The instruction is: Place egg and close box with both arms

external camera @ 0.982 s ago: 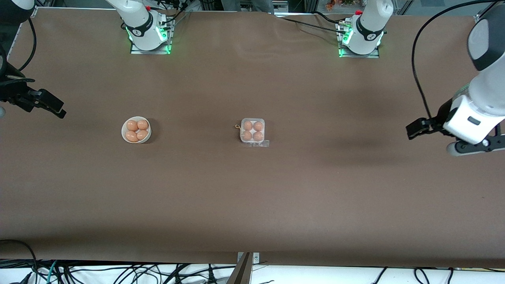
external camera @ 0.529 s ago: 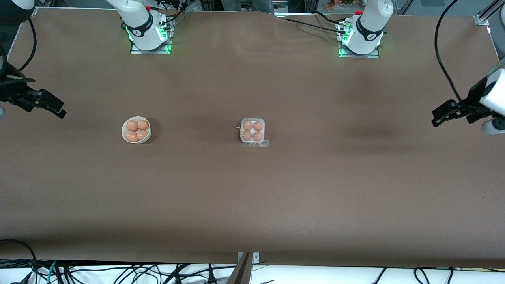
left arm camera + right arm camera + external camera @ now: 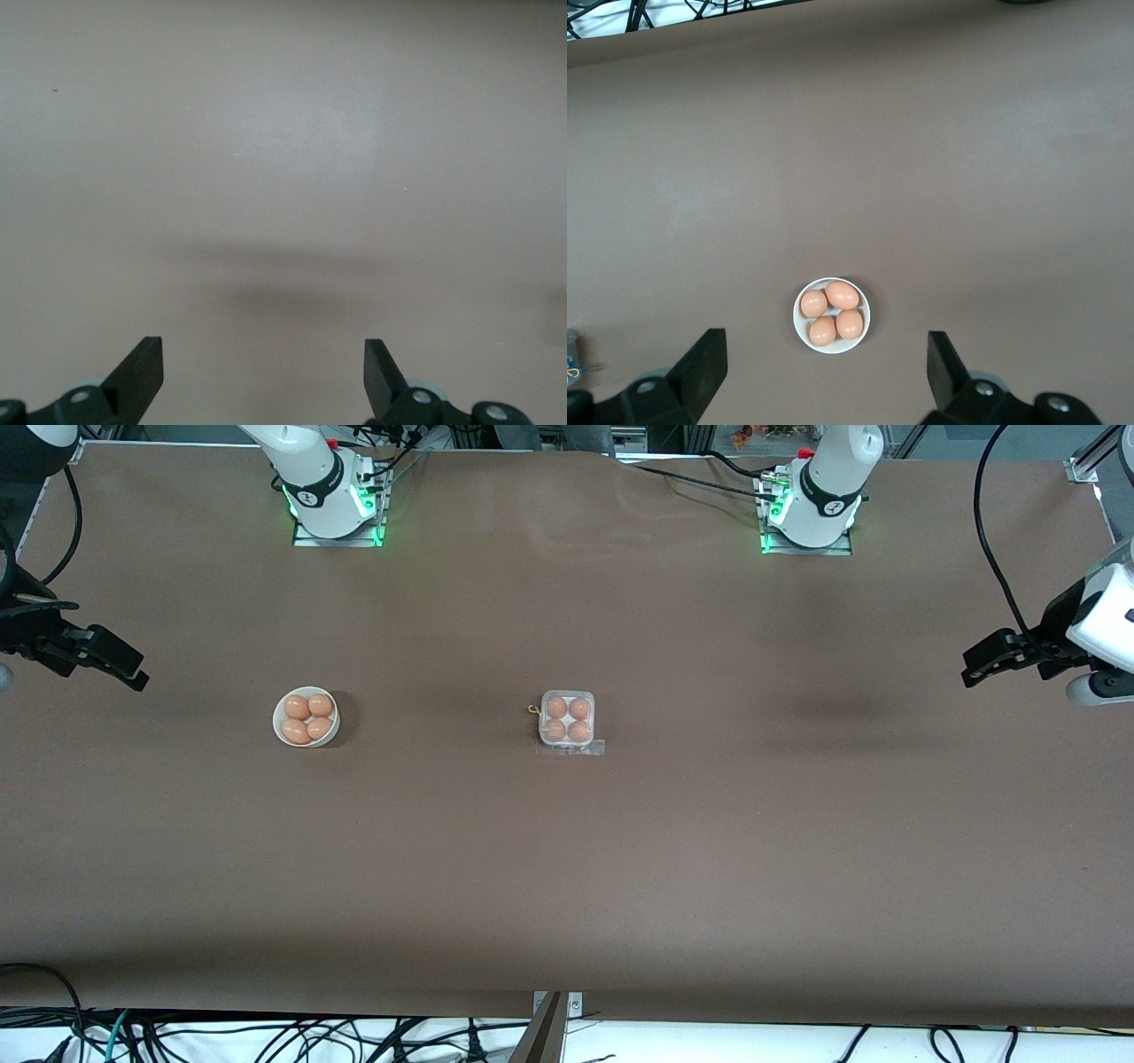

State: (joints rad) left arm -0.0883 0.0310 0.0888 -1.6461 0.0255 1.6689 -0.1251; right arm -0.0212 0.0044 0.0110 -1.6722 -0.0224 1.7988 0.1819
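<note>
My left gripper (image 3: 985,662) hangs in the air over the bare table (image 3: 673,850) at the left arm's end, well apart from everything; its fingers (image 3: 142,370) are spread wide with nothing between them, and the left wrist view shows only plain brown surface under them. My right gripper (image 3: 120,666) is up over the right arm's end of the table, its fingers (image 3: 704,363) likewise parted and empty. From the right wrist view I look down on the bowl (image 3: 832,315), which sits well apart from my fingertips with four brown eggs in it. In the front view that bowl (image 3: 306,716) lies toward the right arm's end, and the box (image 3: 567,720) sits near the middle of the table, between my two grippers and well apart from both. The box holds four eggs, one in each cell, so the egg (image 3: 556,707) is one of these and I cannot tell which. Its clear lid appears to be down over them. A small clear tab (image 3: 592,747) juts from the box's edge nearer the front camera, and a tiny yellowish loop (image 3: 533,709) lies just beside the box toward the right arm's end.
</note>
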